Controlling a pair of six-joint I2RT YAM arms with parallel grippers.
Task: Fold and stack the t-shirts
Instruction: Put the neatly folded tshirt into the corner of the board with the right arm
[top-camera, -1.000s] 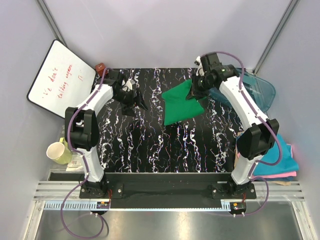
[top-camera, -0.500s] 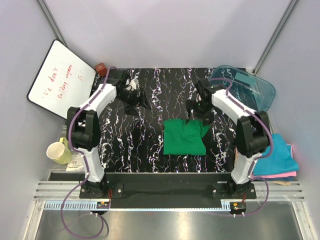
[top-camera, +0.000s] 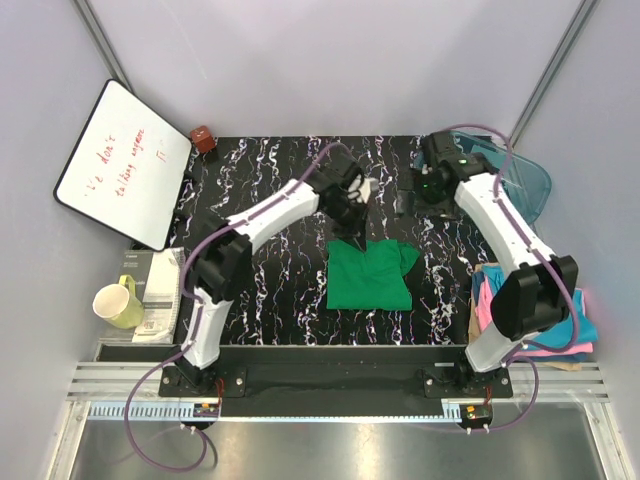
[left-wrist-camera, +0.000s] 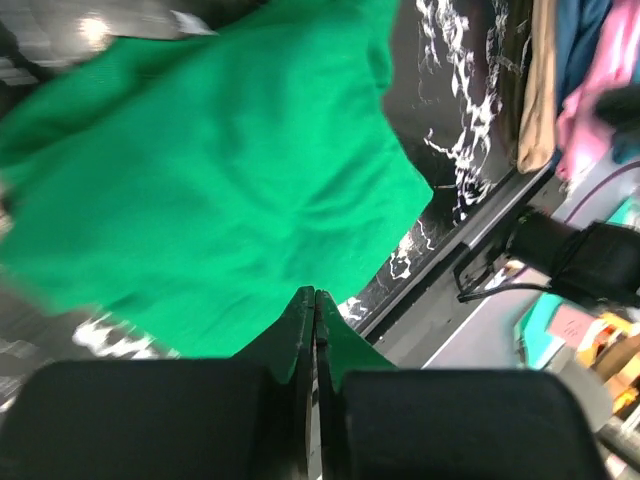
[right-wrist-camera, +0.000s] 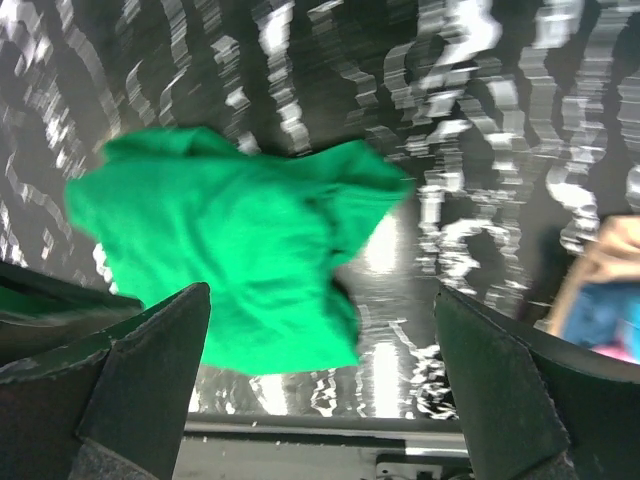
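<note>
A bright green t-shirt (top-camera: 368, 277) lies folded into a rough square on the black marbled table (top-camera: 260, 290), with a lumpy flap at its right side. My left gripper (top-camera: 357, 238) hovers at the shirt's far edge, jaws shut with nothing visible between them. In the left wrist view the closed tips (left-wrist-camera: 316, 296) sit over the green t-shirt (left-wrist-camera: 220, 180). My right gripper (top-camera: 413, 197) stands open behind and to the right of the shirt, clear of it. Its wrist view shows the green t-shirt (right-wrist-camera: 240, 260) below the wide-apart gripper (right-wrist-camera: 322, 292). Teal, pink and tan t-shirts (top-camera: 570, 325) are stacked at the table's right edge.
A clear teal tub (top-camera: 525, 180) sits at the back right, close behind the right arm. A whiteboard (top-camera: 120, 160) leans at the back left beside a small red-brown object (top-camera: 203, 135). A yellow mug (top-camera: 118, 303) and a booklet (top-camera: 155, 290) lie off the table's left edge.
The right gripper carried the green shirt forward, let it go and drew back to the back right, open. The left arm swung from the back left to the shirt's far edge and shut.
</note>
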